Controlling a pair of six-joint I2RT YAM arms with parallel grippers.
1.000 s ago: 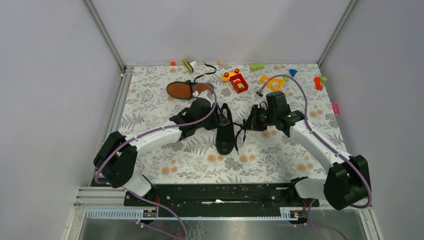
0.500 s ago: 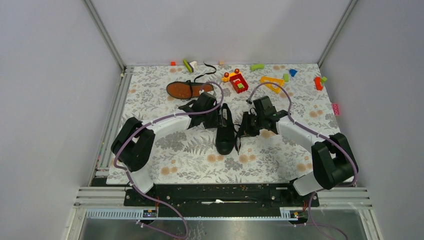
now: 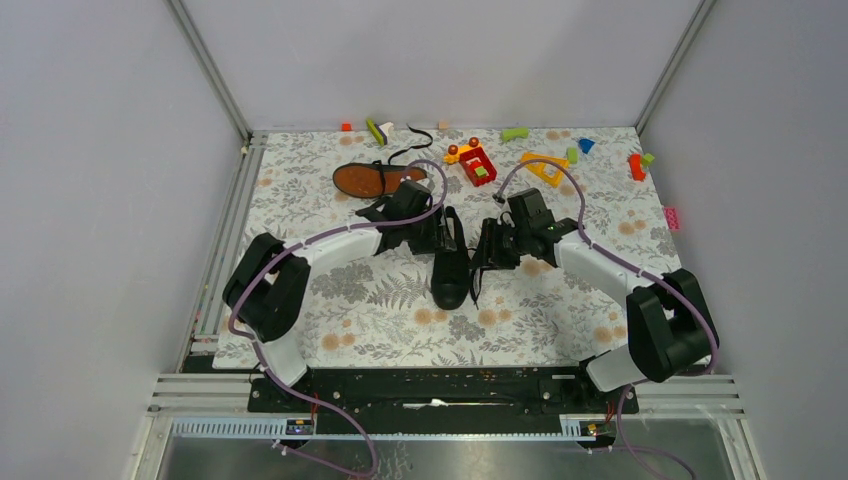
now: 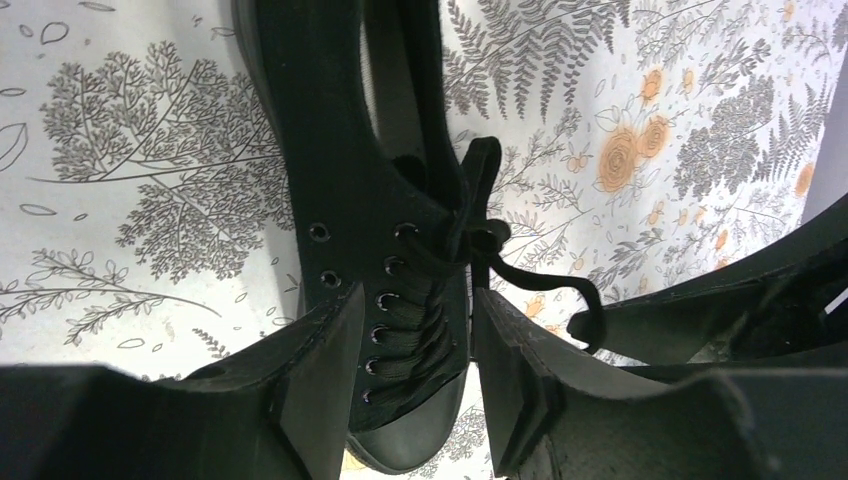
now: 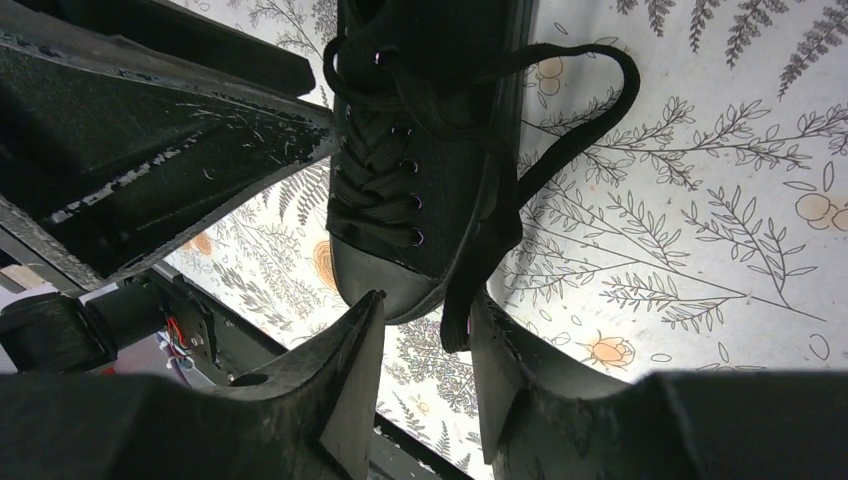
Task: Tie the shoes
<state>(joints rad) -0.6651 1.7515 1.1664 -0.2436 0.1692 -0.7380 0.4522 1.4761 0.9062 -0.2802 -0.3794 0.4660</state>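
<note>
One black shoe (image 3: 450,265) stands upright mid-table, toe toward the arm bases. Its laced front (image 4: 405,290) shows in the left wrist view, with a loose lace loop (image 4: 560,285) off to its right. The other shoe (image 3: 375,180) lies on its side behind it, orange-brown sole showing. My left gripper (image 3: 437,238) (image 4: 415,375) hovers open over the upright shoe's lacing, holding nothing. Just right of that shoe, my right gripper (image 3: 483,252) (image 5: 425,385) is open. A loose lace end (image 5: 458,320) hangs against its right finger (image 5: 500,380), past the toe cap (image 5: 400,270).
Small toy blocks lie along the far edge: a red-and-yellow one (image 3: 475,162), a yellow one (image 3: 543,165), a green one (image 3: 514,133), a red one (image 3: 636,166). Grey walls close in three sides. The two grippers sit close together over the shoe.
My right gripper moved left toward the upright shoe and opened, letting the lace go. The left arm swung its elbow in; its gripper stayed open by the shoe.
</note>
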